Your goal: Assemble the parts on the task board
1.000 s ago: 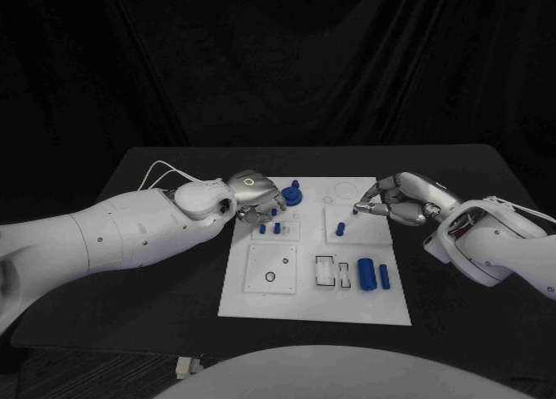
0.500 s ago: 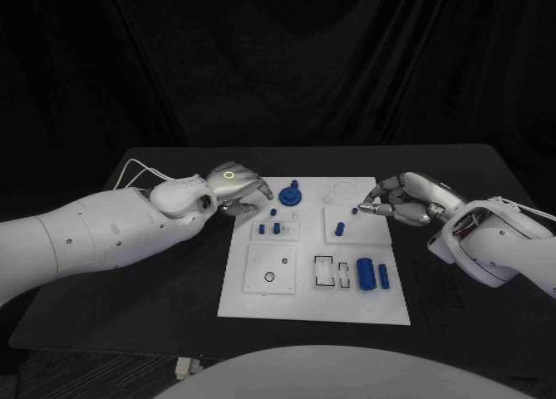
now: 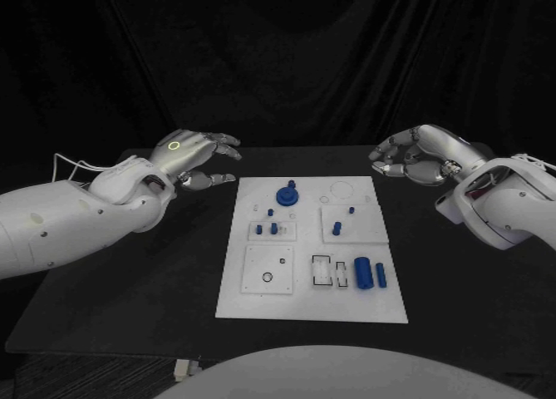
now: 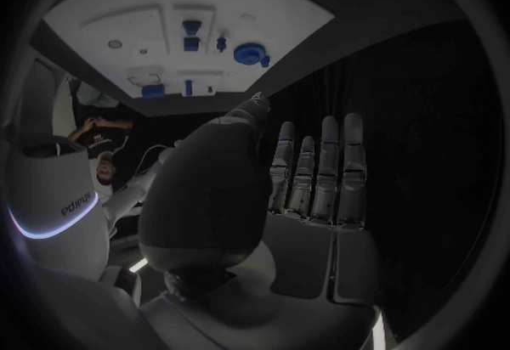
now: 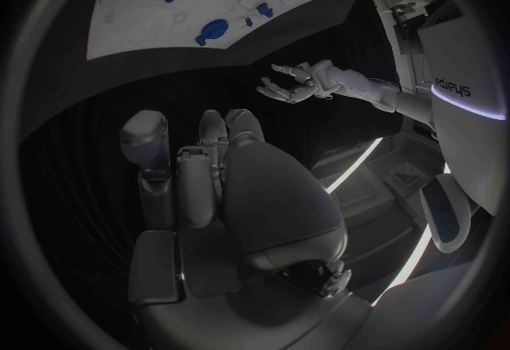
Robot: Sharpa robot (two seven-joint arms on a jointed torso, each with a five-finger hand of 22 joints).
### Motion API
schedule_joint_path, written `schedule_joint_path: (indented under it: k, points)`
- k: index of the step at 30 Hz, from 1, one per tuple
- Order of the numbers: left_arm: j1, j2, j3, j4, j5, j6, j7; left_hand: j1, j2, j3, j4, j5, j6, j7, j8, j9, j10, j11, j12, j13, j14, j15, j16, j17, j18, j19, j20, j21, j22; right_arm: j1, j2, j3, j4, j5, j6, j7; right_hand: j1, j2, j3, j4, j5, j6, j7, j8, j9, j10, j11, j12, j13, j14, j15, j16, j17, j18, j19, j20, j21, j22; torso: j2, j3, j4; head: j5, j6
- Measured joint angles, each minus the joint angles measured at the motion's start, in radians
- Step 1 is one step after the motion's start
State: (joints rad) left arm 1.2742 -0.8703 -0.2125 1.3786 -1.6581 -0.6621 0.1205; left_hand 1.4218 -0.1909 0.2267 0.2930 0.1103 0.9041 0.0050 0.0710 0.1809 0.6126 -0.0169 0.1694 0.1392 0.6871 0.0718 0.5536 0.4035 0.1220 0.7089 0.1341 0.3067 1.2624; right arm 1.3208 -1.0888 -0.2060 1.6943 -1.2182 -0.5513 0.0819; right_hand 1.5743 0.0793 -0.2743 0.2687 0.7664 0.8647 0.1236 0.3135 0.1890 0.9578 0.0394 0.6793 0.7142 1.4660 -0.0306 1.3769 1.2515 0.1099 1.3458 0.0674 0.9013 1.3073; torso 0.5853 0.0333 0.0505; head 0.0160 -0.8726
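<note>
White task board (image 3: 312,299) carrying small blue parts (image 3: 364,273) in its recesses. Left hand (image 3: 191,158) and right hand (image 3: 415,154) raised beside it, the left's fingers spread, the right's curled, grasping nothing.

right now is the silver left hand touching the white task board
Apart. In the head view the left hand hangs open above the black table, with bare table between it and the task board's edge.

Both arms are smooth white shells, rounded and bulky, dotted with small dark screws. Each ends in a silver, segmented metal robot hand, the left robot hand (image 3: 188,158) bearing a small green glowing ring, the right robot hand (image 3: 419,153) plain. Thin white cables loop out beside each wrist.
</note>
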Motion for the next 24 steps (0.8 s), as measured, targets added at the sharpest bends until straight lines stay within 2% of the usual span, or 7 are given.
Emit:
schedule_joint_path:
  k: [4,6,8,11,13,19,24]
  points:
    - [0.002,-0.026,-0.001,0.019,0.265,-0.001,0.136,-0.149,0.03,-0.129,0.008,0.076,-0.081,0.024,0.017,-0.037,-0.252,0.001,-0.049,-0.06,-0.396,0.007,-0.286,-0.186,-0.053,-0.339,0.038,-0.219,-0.114,0.007,0.039,0.0,-0.034,-0.102,-0.009,-0.008,0.044,-0.033,0.066,0.016,-0.525,0.011,0.007,-0.036,-0.023,-0.034,0.028,-0.281,-0.243,0.0,0.033,-0.001,0.008,0.0,0.007,0.026,0.009,0.0,0.0,-0.0009,0.0008,-0.003,0.0]
    - [0.002,-0.03,-0.001,0.024,0.401,0.024,0.212,-0.185,0.119,-0.15,0.001,0.137,-0.227,-0.009,-0.008,-0.074,-0.388,-0.039,-0.085,-0.09,-0.589,-0.038,-0.449,-0.314,-0.054,-0.552,0.056,-0.256,-0.43,0.007,0.055,0.0,-0.041,-0.168,-0.009,-0.014,0.029,-0.073,0.137,0.018,-0.667,0.011,-0.027,-0.061,-0.034,-0.032,0.032,-0.345,-0.311,0.0,0.022,0.017,0.031,0.0,0.027,0.02,0.048,0.0,0.0,-0.0012,0.0009,-0.003,0.0]
    - [-0.003,-0.033,0.0,0.029,0.561,0.074,0.295,-0.201,0.165,-0.192,0.001,0.168,-0.397,-0.033,-0.02,-0.113,-0.495,-0.064,-0.114,-0.108,-0.667,-0.05,-0.531,-0.383,-0.054,-0.638,0.055,-0.271,-0.66,0.006,0.073,-0.001,-0.049,-0.244,-0.008,-0.022,0.018,-0.098,0.188,0.021,-0.681,0.018,-0.038,-0.075,-0.04,-0.029,0.032,-0.374,-0.347,0.0,0.004,0.029,0.048,0.0,0.041,0.012,0.076,0.0,0.0,-0.0023,0.0013,-0.003,0.0]
    - [-0.026,-0.036,0.0,0.044,0.79,0.172,0.398,-0.223,0.22,-0.297,0.0,0.132,-0.501,-0.058,-0.028,-0.138,-0.554,-0.088,-0.108,-0.115,-0.683,-0.058,-0.55,-0.4,-0.035,-0.696,0.039,-0.288,-1.012,-0.002,0.103,-0.001,-0.064,-0.343,0.005,-0.038,0.084,-0.147,0.297,0.022,-0.51,0.024,-0.061,-0.099,-0.05,-0.007,0.028,-0.419,-0.405,0.001,-0.004,0.045,0.056,0.0,0.052,0.002,0.101,0.0,0.0,-0.0038,0.0034,-0.007,0.0]
    - [-0.046,-0.039,-0.001,0.055,0.929,0.238,0.442,-0.252,0.253,-0.336,0.0,0.095,-0.531,-0.064,-0.028,-0.142,-0.567,-0.093,-0.105,-0.117,-0.683,-0.058,-0.55,-0.401,-0.029,-0.704,0.031,-0.288,-1.082,-0.008,0.118,-0.001,-0.071,-0.392,0.018,-0.049,0.106,-0.174,0.363,0.024,-0.488,0.031,-0.072,-0.111,-0.055,-0.005,0.027,-0.444,-0.437,0.0,-0.01,0.045,0.057,0.0,0.052,0.002,0.101,0.001,0.0,-0.0044,0.0041,-0.008,0.0]
    - [-0.103,-0.049,-0.002,0.084,1.262,0.434,0.51,-0.292,0.293,-0.417,0.0,0.013,-0.587,-0.08,-0.033,-0.146,-0.587,-0.103,-0.093,-0.119,-0.689,-0.082,-0.55,-0.403,0.042,-0.71,-0.044,-0.293,-1.164,-0.035,0.155,-0.001,-0.103,-0.499,0.071,-0.089,0.001,-0.244,0.467,0.02,-0.665,0.041,-0.075,-0.135,-0.058,0.007,0.022,-0.455,-0.478,0.0,-0.01,0.07,0.057,0.0,0.065,0.0,0.129,0.001,0.001,-0.0071,0.0078,-0.008,0.0]
    - [-0.131,-0.056,-0.002,0.095,1.39,0.539,0.53,-0.319,0.284,-0.439,0.001,-0.024,-0.739,-0.06,-0.048,-0.159,-0.603,-0.077,-0.093,-0.123,-0.687,-0.101,-0.55,-0.403,0.041,-0.71,-0.079,-0.297,-1.196,-0.062,0.174,-0.001,-0.129,-0.539,0.094,-0.113,-0.097,-0.262,0.471,0.018,-0.667,0.063,-0.059,-0.147,-0.065,0.022,0.025,-0.447,-0.492,0.0,-0.01,0.102,0.057,-0.017,0.104,0.0,0.218,0.001,0.001,-0.0105,0.0119,-0.01,0.0]
